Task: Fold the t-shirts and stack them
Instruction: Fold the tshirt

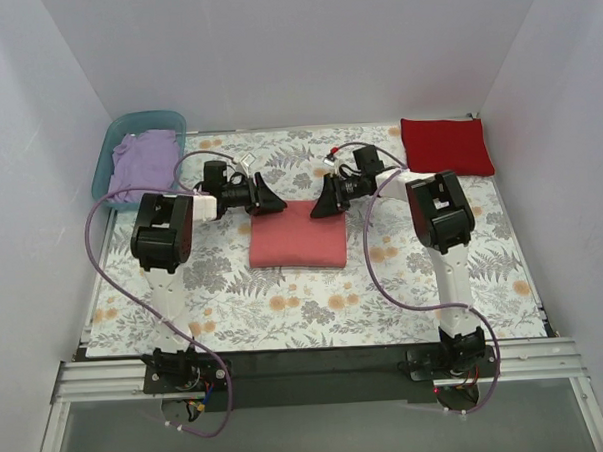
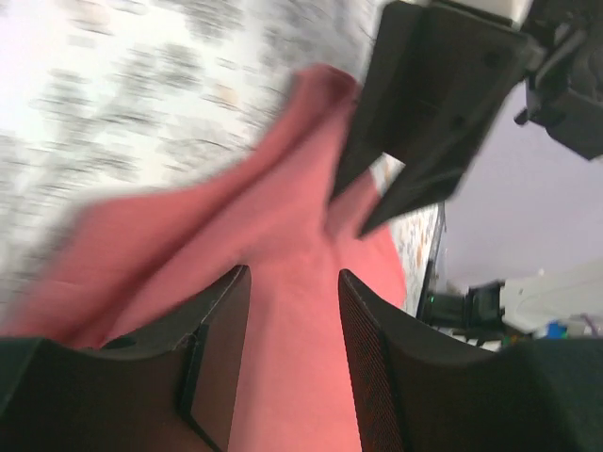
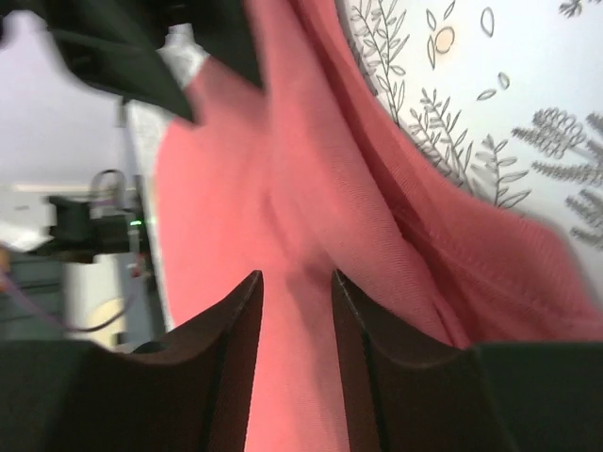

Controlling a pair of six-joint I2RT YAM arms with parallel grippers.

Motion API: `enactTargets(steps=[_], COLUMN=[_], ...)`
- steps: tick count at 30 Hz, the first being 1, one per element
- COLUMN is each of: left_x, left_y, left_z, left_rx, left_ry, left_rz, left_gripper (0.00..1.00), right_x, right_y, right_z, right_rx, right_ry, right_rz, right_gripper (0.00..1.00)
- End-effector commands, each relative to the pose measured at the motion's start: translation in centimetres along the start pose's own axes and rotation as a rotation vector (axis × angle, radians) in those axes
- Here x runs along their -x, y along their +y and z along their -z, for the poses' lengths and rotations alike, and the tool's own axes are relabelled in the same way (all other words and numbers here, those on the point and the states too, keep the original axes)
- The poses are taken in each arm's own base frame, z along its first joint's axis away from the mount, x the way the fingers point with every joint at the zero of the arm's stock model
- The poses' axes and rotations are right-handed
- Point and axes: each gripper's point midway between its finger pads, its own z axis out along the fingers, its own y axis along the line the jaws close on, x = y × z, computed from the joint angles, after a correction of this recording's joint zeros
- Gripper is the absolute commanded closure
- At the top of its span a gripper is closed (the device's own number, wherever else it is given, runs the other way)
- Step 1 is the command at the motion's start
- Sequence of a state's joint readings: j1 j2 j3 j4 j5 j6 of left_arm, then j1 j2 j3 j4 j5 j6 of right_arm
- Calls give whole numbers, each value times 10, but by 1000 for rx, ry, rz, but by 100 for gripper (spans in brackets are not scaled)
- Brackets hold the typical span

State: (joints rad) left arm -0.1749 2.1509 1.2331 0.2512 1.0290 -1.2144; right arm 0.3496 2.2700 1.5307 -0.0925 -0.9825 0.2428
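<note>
Floral-print cloth [image 1: 315, 295] carries the salmon-pink t-shirt [image 1: 297, 241], folded, at centre; left pincer [image 1: 270, 199] and right pincer [image 1: 319, 205] hover spread at its far edge. Deep red t-shirt [image 1: 446, 146] lies folded far right; lavender t-shirt [image 1: 145, 163] sits bunched in the teal tub [image 1: 147, 119]; 0 stacked.

No legible text, label, brand or number anywhere.

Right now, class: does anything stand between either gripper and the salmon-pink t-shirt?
Nothing visible does. The left gripper and right gripper hang at the far edge of the salmon-pink t-shirt, and both wrist views show only its cloth ahead.
</note>
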Motion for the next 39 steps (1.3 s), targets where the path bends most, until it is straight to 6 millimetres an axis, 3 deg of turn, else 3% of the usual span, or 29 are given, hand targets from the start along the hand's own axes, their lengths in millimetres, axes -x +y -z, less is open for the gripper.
enactTargets(steps=[1, 3, 4, 6, 7, 8, 9, 10, 11, 13, 14, 15, 18, 20, 22, 23, 27, 31, 34, 35, 37, 38, 39], left_x=[32, 44, 49, 57, 61, 60, 56, 49, 38, 13, 1, -8, -42, -66, -81, -85, -97, -112, -108, -101, -94, -90, -79], left_y=[23, 44, 43, 39, 13, 1, -26, -38, -56, -87, -98, -114, -123, -119, -106, -100, -52, -8, 7, 8, -1, -12, -31], left_z=[0, 7, 11, 24, 33, 39, 49, 54, 58, 65, 63, 66, 56, 48, 42, 40, 32, 35, 48, 55, 61, 64, 67], left_rx=[27, 50, 35, 8, -42, -64, -89, -103, -135, -156, -161, -173, -163, -165, -151, -143, -62, 47, 79, 74, 41, 3, -24], left_ry=[-78, -109, -118, -134, -123, -114, -109, -99, -71, -48, -31, -25, 15, 48, 63, 68, 77, 98, 75, 54, 49, 61, 55], left_rz=[92, 145, 180, 182, 133, 95, 56, 49, 53, 41, 47, 27, 79, 129, 219, 243, 340, 452, 508, 507, 485, 431, 365], left_gripper=[59, 58, 57, 56, 55, 54, 53, 53, 53, 53, 52, 52, 52, 52, 51, 51, 51, 52, 52, 52, 53, 54, 54], right_x=[40, 56, 59, 70, 69, 79, 79, 65, 67, 38, 27, 14, -29, -51, -60, -66, -86, -99, -103, -100, -97, -85, -78], right_y=[-26, -37, -39, -20, -12, 16, 34, 40, 73, 92, 118, 127, 143, 136, 126, 112, 74, 46, 43, 52, 64, 83, 90], right_z=[2, 6, 8, 18, 22, 36, 41, 44, 54, 51, 49, 46, 30, 18, 11, 6, -2, 7, 20, 28, 38, 49, 55], right_rx=[-25, -58, -68, -52, -41, -24, 5, 9, 34, 77, 107, 135, 193, 197, 190, 174, 142, 92, 87, 104, 118, 131, 123], right_ry=[-91, -122, -130, -150, -149, -174, -173, -160, -171, -139, -129, -111, -36, 7, 26, 37, 71, 52, 33, 22, 4, -26, -54], right_rz=[23, 59, 68, 104, 100, 142, 152, 116, 148, 82, 102, 88, -11, -67, -104, -138, -263, -334, -338, -314, -281, -210, -146], right_gripper=[55, 48, 46, 39, 37, 32, 31, 30, 28, 27, 27, 27, 27, 28, 28, 29, 30, 31, 33, 34, 35, 36, 36])
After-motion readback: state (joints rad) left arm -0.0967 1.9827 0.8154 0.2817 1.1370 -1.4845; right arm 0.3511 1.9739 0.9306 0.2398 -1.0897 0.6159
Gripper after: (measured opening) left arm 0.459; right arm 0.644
